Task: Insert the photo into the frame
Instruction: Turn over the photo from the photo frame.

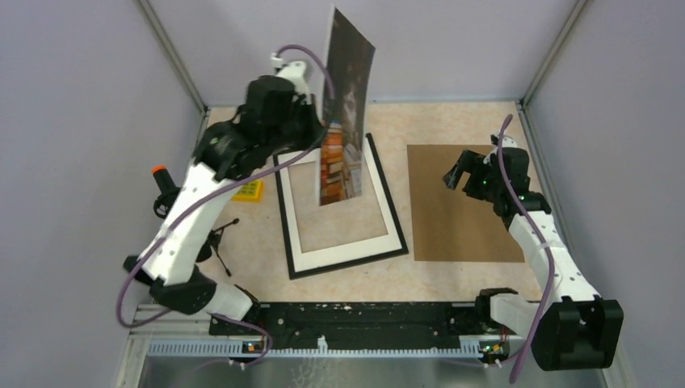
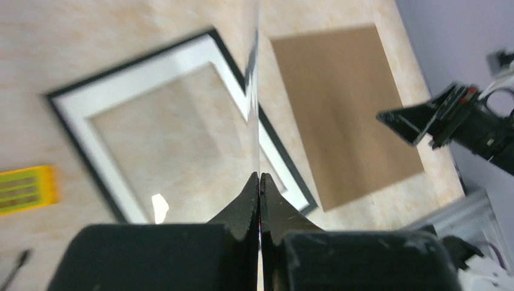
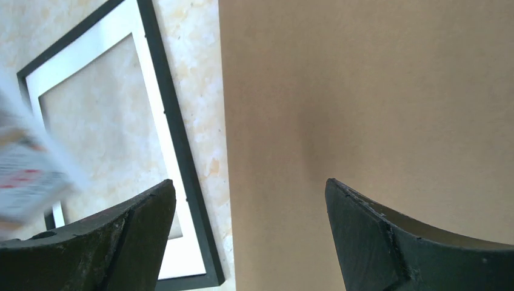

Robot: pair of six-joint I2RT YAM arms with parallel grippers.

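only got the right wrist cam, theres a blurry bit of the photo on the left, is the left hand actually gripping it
Observer: Yes, the left hand is shut on an edge of the photo.
Operator: is it lying flat or standing up
Observer: Nearly upright, lifted over the frame.
Operator: anything lying left of the frame
Observer: A small yellow object lies just left of it.

Left tool (image 2: 260, 182) pinches photo (image 2: 255, 91) edge-on above frame (image 2: 73, 112).
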